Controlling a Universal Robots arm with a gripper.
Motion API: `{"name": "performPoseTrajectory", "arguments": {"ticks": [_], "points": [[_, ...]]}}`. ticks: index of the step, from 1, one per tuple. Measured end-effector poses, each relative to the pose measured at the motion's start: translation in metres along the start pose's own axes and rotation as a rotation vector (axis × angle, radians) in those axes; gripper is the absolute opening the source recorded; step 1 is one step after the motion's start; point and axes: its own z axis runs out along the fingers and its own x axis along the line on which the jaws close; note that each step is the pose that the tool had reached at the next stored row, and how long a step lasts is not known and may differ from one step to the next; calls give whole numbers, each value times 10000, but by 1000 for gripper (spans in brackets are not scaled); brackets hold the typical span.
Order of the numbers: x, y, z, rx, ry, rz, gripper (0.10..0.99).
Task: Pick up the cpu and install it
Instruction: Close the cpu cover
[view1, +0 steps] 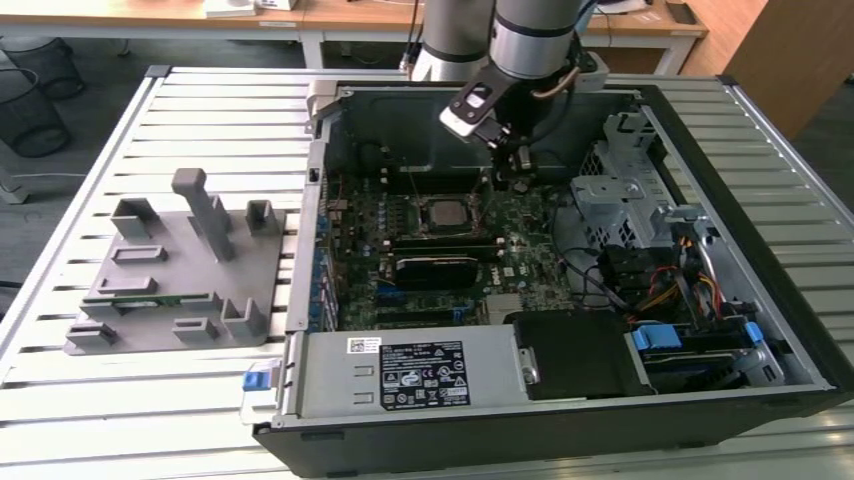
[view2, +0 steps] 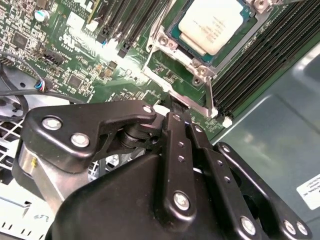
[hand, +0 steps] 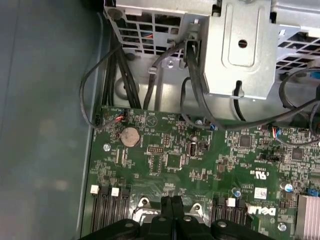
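Gripper, fingers pressed together and empty, just over the board, cpu seated in its socket at 8 o'clock in the exterior view; a drift that way would likely clip the socket, while the cage crowds 3 o'clock and room lies overhead.

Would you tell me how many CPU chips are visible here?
1. The cpu lies in its socket on the motherboard inside the open case; the arm covers part of the board, so another could be hidden.
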Motion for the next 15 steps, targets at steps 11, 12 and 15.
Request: {"name": "performPoseTrajectory", "arguments": {"ticks": [11,12,15], "points": [[15,-149,3,0,-1,0,106],[16,-162,3,0,-1,0,106],[21,-213,5,0,-1,0,106]]}}
